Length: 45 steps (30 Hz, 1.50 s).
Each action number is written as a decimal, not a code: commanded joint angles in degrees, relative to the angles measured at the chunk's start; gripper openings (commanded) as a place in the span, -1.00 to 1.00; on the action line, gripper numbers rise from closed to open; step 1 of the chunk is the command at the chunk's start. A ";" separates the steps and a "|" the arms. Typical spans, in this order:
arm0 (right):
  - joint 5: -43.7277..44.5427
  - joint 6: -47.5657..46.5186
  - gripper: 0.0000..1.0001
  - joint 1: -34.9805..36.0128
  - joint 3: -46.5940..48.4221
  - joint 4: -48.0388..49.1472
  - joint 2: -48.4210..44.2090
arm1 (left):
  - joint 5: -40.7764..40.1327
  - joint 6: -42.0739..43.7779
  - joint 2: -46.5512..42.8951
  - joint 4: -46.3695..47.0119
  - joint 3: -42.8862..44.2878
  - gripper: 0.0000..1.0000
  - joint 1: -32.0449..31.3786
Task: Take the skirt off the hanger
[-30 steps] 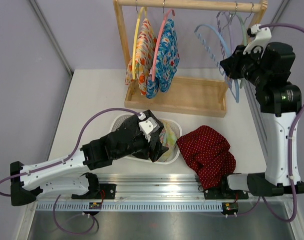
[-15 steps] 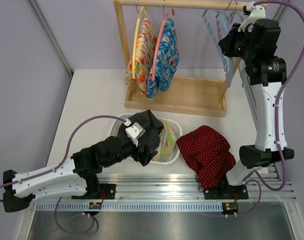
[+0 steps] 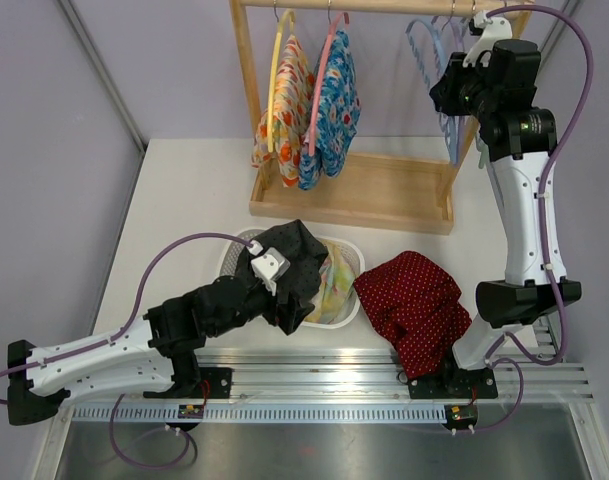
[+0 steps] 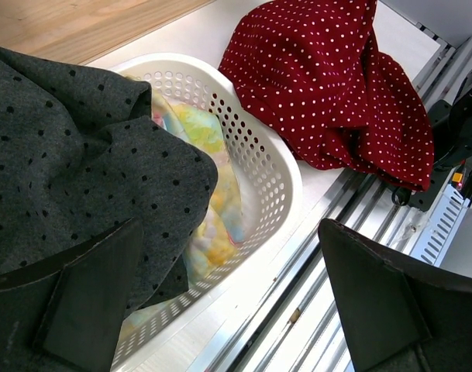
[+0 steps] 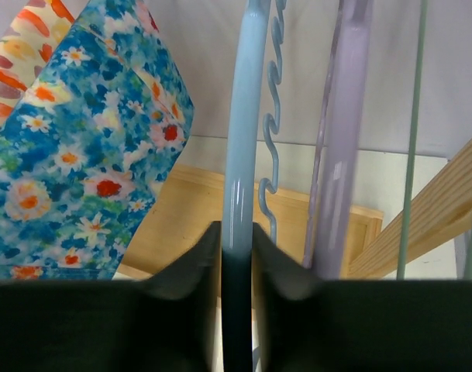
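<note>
The dark grey skirt with black dots [image 4: 80, 155] lies heaped over the left part of the white perforated plastic basket [image 4: 276, 177], in the lower middle of the top view. It sits just beside one finger of the left end effector [image 4: 228, 232], whose jaws are spread wide and hold nothing. At the upper right of the top view, the right end effector [image 5: 237, 260] is opening around the stem of the bare light blue plastic hanger [image 5: 243, 147], up by the rail of the wooden rack [image 3: 384, 190]. Whether the hanger's hook sits on the rail cannot be told. A second ago the left arm reached further over the basket and covered most of the skirt; it has since drawn back toward the lower left. The right arm has moved the hanger mostly sideways, staying up by the rail. The skirt is crumpled and folded over itself, matte, with a pale multicoloured cloth [image 4: 208, 225] under it. A red skirt with white dots [image 3: 416, 300] lies on the worktop [image 3: 184, 200] beside the basket.
</note>
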 commanded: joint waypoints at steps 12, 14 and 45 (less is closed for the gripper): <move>-11.32 -13.75 0.85 0.35 -15.04 2.48 -23.15 | 8.14 13.71 11.32 14.21 6.35 0.98 -1.36; -13.61 -17.36 0.93 0.35 -17.94 1.42 -26.67 | 10.26 18.63 15.89 17.19 7.85 0.98 -1.88; -6.15 -8.51 0.99 -19.42 -74.38 15.56 -57.72 | 10.98 26.91 83.39 26.52 42.75 0.84 -3.65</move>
